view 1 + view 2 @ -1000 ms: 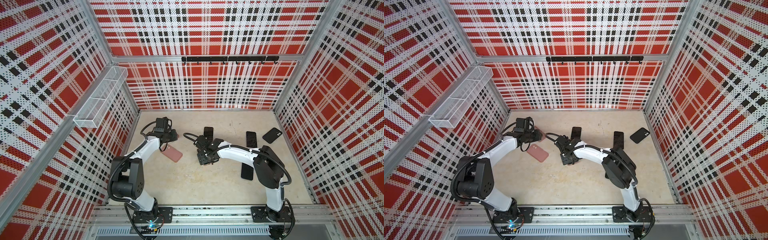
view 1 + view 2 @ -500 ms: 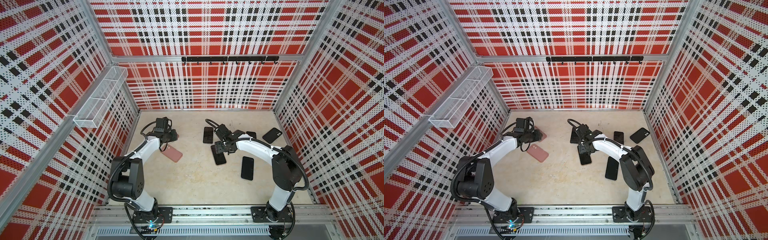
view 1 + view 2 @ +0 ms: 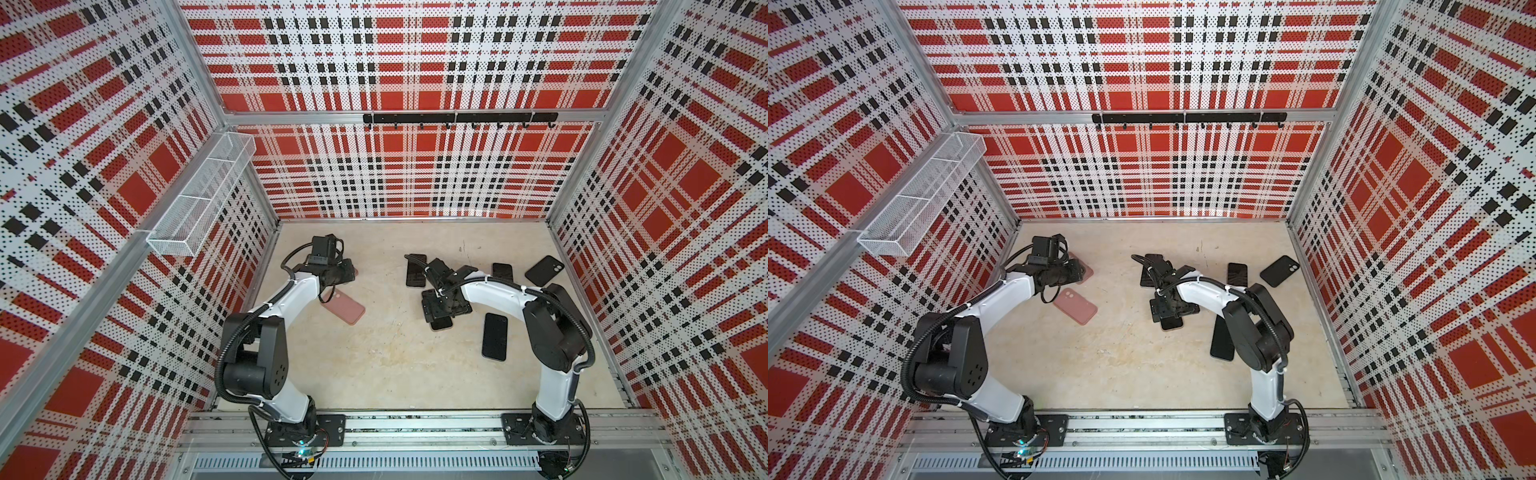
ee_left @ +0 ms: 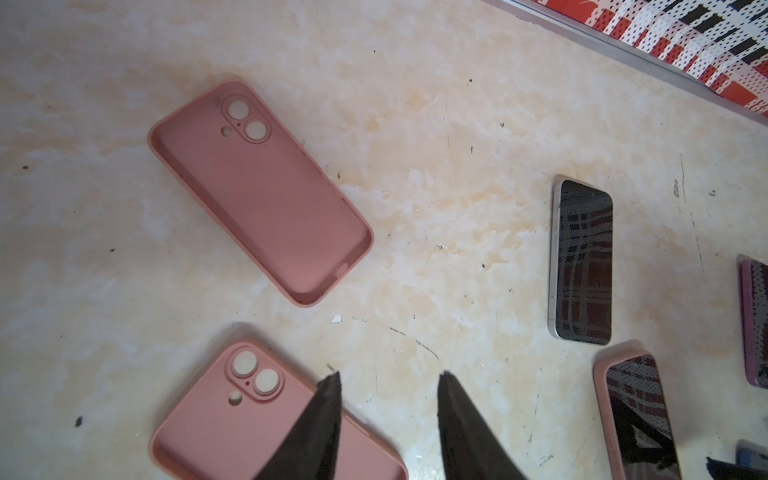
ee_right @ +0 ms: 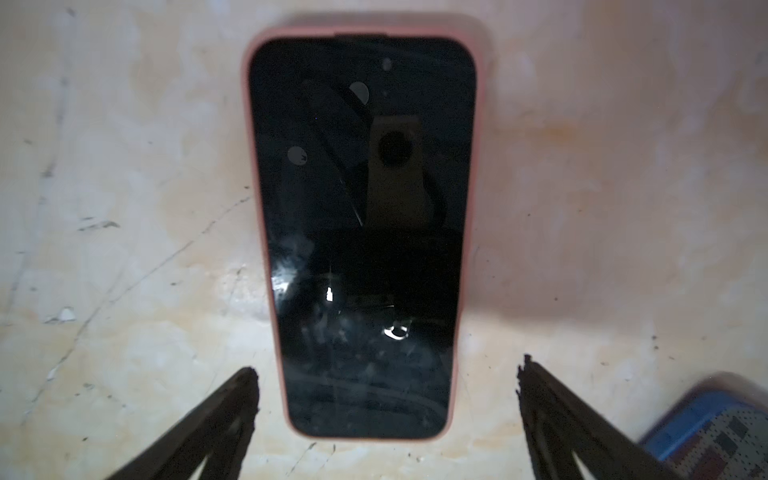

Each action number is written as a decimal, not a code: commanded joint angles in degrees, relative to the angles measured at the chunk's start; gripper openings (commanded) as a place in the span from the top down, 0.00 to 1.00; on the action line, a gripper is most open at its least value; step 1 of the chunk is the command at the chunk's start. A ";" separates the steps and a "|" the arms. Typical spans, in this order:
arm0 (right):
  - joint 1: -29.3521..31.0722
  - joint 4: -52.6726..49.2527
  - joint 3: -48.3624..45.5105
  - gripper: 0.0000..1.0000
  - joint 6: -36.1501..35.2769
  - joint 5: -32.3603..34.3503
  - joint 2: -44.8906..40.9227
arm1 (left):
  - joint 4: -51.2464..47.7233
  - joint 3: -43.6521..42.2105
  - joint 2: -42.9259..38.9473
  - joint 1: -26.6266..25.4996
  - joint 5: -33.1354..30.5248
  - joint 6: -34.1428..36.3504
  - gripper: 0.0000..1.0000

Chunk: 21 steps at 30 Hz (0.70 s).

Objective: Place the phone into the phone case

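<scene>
On my left side, my left gripper [image 4: 388, 376] hangs low over the pale table [image 3: 374, 365]. Its two fingers [image 4: 326, 419] are spread a little way apart, and nothing is between them. Near it lies an empty pink case [image 4: 259, 193], flat, open side up, with its round camera holes showing. A second pink case [image 4: 216, 436] lies close under this gripper, also empty. One finger hides part of it in my left wrist view, and I cannot tell if the finger touches it. Toward the middle, a silver phone [image 4: 582, 266] lies flat, screen up, by itself. Next comes my right gripper [image 5: 386, 370]. Its fingers are spread very wide, one on each side of the phone [image 5: 361, 232], and neither one touches it. That phone lies flat on the table, screen up, and it sits inside a filled pink case [image 4: 601, 395], whose pink rim shows around its edge. In both top views this gripper is right above the phone and covers most of it. Further right, a dark phone [image 3: 494, 336] lies flat beside my right arm, and another phone [image 3: 503, 272] lies behind the arm. Far right, near the wall, a black piece [image 3: 544, 270] lies flat; I cannot tell if it is a phone or a case.
</scene>
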 commanded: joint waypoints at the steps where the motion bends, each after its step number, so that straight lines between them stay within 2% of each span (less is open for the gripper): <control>1: 0.41 -1.50 0.95 0.00 -0.52 -1.44 1.66 | 0.65 -0.43 -1.13 0.54 0.64 0.34 0.58; 13: 0.41 -2.67 2.71 0.06 -0.73 -3.15 7.21 | 0.65 -0.41 -1.04 0.62 1.06 0.37 0.58; 18: 0.41 -2.71 2.99 0.12 -0.58 -3.06 7.54 | 0.64 -0.43 -1.04 0.63 1.08 0.37 0.58; 21: 0.25 -3.18 3.25 0.20 -0.39 -1.91 6.35 | 0.65 -0.37 -1.04 0.62 1.06 0.36 0.58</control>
